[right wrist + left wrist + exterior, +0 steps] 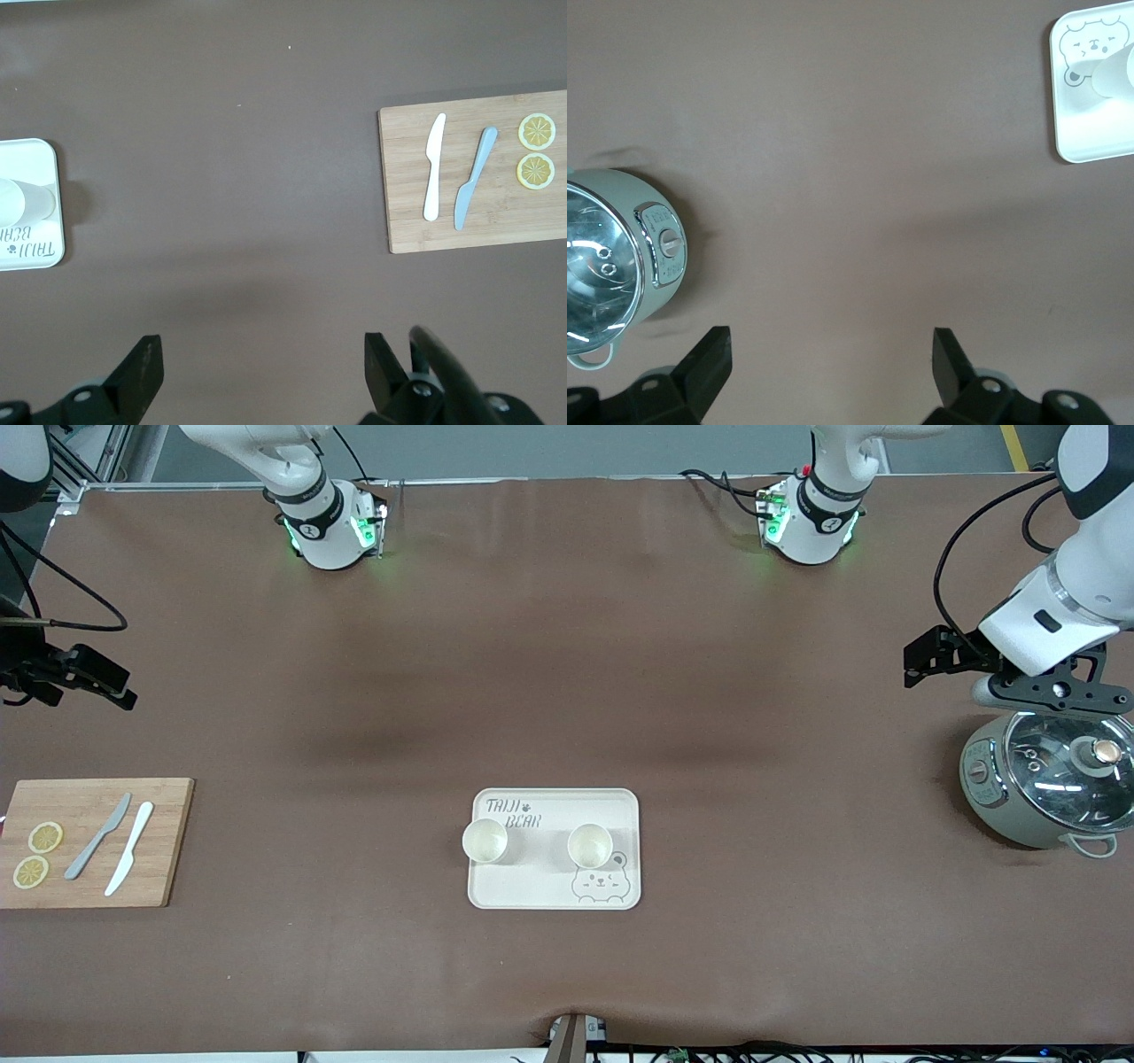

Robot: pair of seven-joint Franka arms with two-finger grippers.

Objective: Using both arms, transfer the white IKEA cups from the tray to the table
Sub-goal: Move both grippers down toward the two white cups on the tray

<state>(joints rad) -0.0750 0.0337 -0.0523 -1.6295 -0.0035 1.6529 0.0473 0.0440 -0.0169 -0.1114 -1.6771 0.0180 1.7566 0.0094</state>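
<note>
Two white IKEA cups stand upright on the bear-printed tray (pixel 554 895) in the middle of the table. One cup (pixel 485 841) is at the tray's edge toward the right arm's end. The other cup (pixel 590 845) is next to the bear print. My left gripper (pixel 917 664) is open and empty, up in the air beside the pot. It also shows in the left wrist view (pixel 833 354), with a cup (pixel 1109 75) far off on the tray. My right gripper (pixel 120 691) is open and empty over bare table above the cutting board. It also shows in the right wrist view (pixel 264 359), where a cup (pixel 22 204) is far off.
A grey-green pot with a glass lid (pixel 1050 788) stands at the left arm's end. A wooden cutting board (pixel 89 886) at the right arm's end holds a grey knife (pixel 99 835), a white knife (pixel 130 859) and two lemon slices (pixel 44 837).
</note>
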